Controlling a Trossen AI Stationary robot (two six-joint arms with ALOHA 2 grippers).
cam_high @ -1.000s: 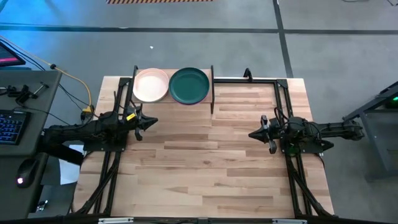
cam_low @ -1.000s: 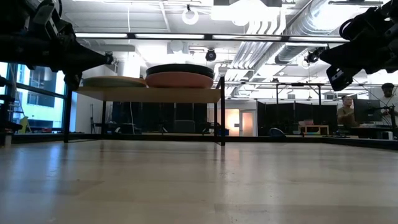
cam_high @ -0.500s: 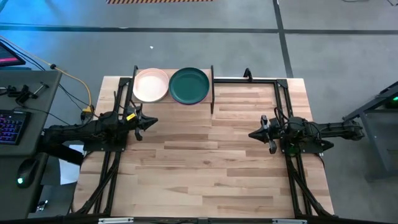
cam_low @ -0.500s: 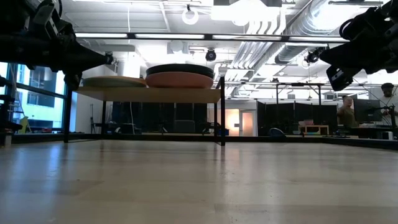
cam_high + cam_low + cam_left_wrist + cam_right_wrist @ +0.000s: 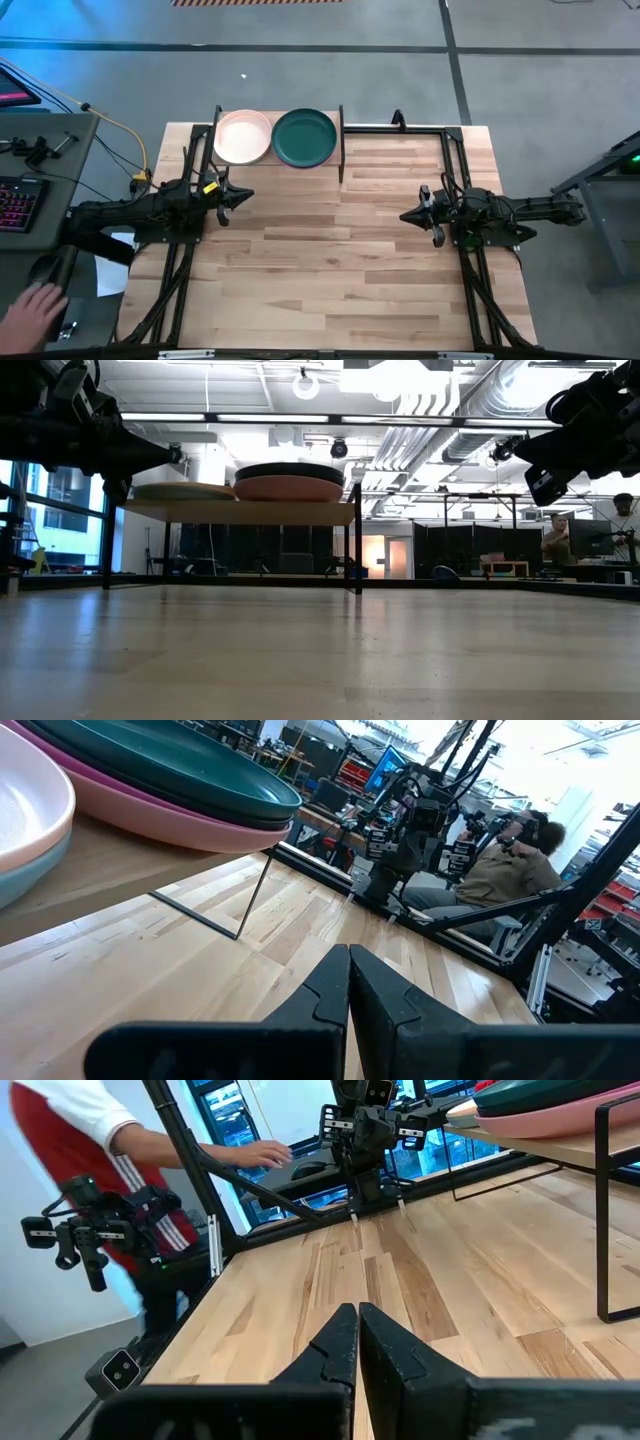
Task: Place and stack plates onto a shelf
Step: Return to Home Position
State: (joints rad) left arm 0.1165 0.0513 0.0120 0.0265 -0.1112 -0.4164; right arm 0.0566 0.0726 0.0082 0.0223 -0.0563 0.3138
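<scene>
Your left gripper (image 5: pixel 244 197) and right gripper (image 5: pixel 404 215) are hovering, fingers pressed together (plates (image 5: pixel 304 137) sitting stacked on the shelf (image 5: pixel 240 512)).

- I work in a robotics lab set in an open industrial hall: bare silver ducts and pipes (image 5: pixel 470 400) run under the ceiling, beside long white strip lights (image 5: pixel 200 417).
- The grey concrete floor (image 5: pixel 330 70) carries taped lines and an orange-and-black hazard strip (image 5: pixel 255 2).
- My light-wood desk (image 5: pixel 330 270) sits inside a black metal frame (image 5: pixel 420 127), and a backlit computer keyboard (image 5: pixel 18 205) lies on a grey side desk (image 5: pixel 70 150) next to it.
- Past the desk, a seated person in a tan top (image 5: pixel 505 870) sits among more black rigs and a glowing blue monitor (image 5: pixel 385 765).
</scene>
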